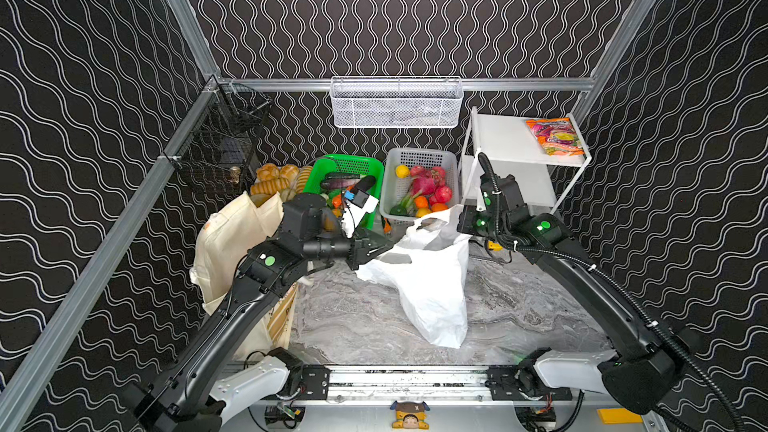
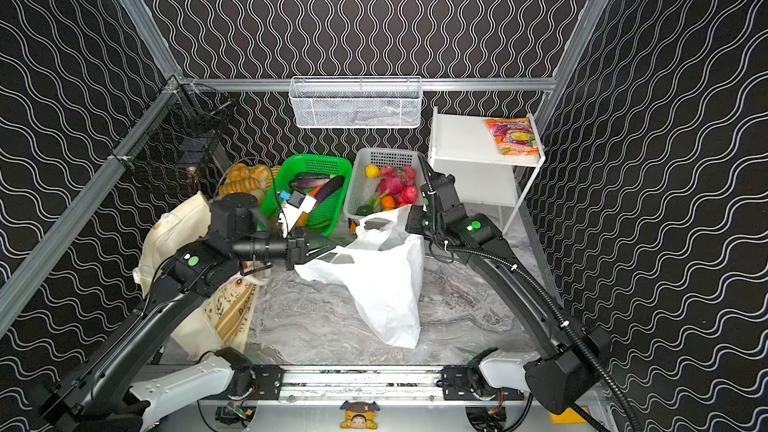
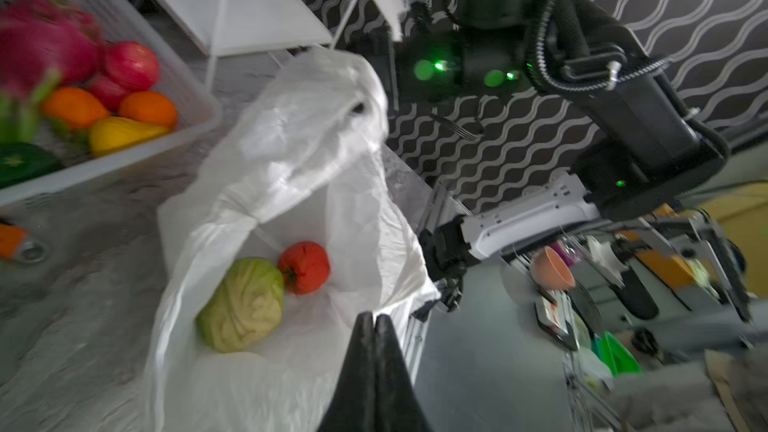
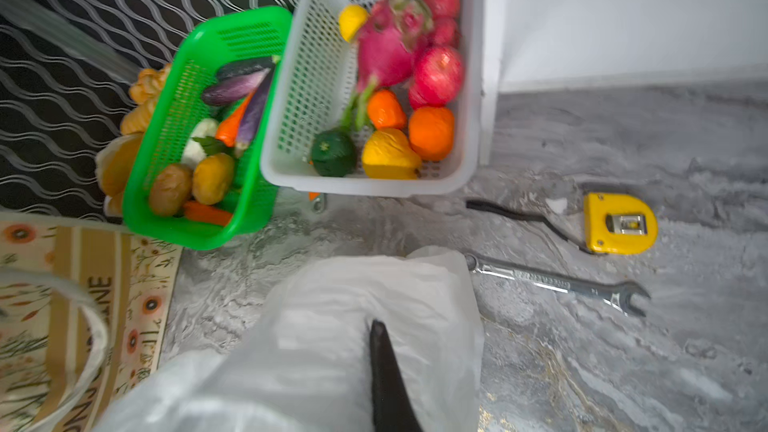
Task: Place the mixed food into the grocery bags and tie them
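The cream tote stands at the left-centre of both top views, partly behind the left arm, with its printed side panel turned toward the lower edge of the frame. The white plastic bag lies in the middle of the frame on the grey marble table. Its mouth is lifted and stretched between the two arms.

In the left wrist view the left gripper has its fingers pressed together at the lower centre, and they seem to pinch the rim of the bag. In the right wrist view the right gripper shows only one dark finger, because the film covers the rest. It is closed too, I think on the other handle.

Inside the bag, at the lower left of the left wrist view, sits the pale green cabbage. The red round vegetable touches it at its upper right.

I judge the film to be very light, soft and slippery, and easy to tear. The cabbage probably weighs down the bottom, so the top stays loose. The best places to hold are the two loop handles, gathered thick between the pads, because a single layer can slip out during the tying
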`<state>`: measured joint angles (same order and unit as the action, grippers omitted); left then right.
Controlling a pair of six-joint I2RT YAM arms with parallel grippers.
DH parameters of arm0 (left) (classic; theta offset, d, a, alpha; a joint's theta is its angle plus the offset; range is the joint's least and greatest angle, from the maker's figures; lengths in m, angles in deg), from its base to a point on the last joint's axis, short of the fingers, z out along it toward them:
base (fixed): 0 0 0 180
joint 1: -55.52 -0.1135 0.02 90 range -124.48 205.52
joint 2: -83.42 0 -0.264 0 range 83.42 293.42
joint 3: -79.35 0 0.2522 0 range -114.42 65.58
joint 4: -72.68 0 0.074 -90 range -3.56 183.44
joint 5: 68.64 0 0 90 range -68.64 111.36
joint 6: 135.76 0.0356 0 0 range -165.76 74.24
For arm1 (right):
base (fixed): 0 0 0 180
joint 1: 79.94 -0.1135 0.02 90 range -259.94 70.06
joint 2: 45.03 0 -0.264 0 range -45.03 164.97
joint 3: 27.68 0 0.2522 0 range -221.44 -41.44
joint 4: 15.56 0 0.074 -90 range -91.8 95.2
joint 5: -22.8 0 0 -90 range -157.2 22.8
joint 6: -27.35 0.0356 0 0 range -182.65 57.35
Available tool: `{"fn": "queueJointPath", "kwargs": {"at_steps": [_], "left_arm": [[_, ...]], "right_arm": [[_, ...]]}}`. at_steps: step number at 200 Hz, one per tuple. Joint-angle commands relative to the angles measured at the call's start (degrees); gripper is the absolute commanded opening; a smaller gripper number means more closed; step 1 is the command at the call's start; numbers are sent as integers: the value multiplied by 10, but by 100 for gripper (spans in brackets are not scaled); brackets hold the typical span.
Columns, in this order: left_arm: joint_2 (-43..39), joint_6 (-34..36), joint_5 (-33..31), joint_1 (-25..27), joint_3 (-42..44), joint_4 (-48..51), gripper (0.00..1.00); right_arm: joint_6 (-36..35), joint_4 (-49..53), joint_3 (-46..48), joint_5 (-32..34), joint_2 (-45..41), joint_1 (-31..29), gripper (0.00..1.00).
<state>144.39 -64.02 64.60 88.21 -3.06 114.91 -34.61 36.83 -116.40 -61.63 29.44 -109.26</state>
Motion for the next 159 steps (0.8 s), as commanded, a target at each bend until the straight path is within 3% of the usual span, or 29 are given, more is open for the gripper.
{"fn": "queueJointPath", "kwargs": {"at_steps": [1, 17, 40, 54, 67, 90, 136, 159], "left_arm": [[32, 7, 4, 65, -12, -3, 0], [56, 30, -26, 102, -25, 25, 0], [68, 48, -43, 116, -35, 41, 2], [70, 62, -53, 118, -42, 57, 16], [67, 78, -81, 117, -55, 79, 40], [42, 90, -141, 118, -70, 88, 65], [8, 129, -233, 118, -141, 119, 75], [4, 128, -339, 117, -182, 126, 76]], "right_arm": [[37, -30, 30, -49, -5, 14, 4], [42, -28, 36, -59, -4, 17, 6], [24, -22, 27, -79, -3, 17, 8], [8, -23, 27, -91, -2, 17, 7], [1, -21, 30, -92, -1, 19, 6], [0, -18, 37, -82, -6, 25, 5], [-2, -43, 61, -97, -26, 40, 4], [-3, -43, 64, -101, -28, 56, 5]]}}
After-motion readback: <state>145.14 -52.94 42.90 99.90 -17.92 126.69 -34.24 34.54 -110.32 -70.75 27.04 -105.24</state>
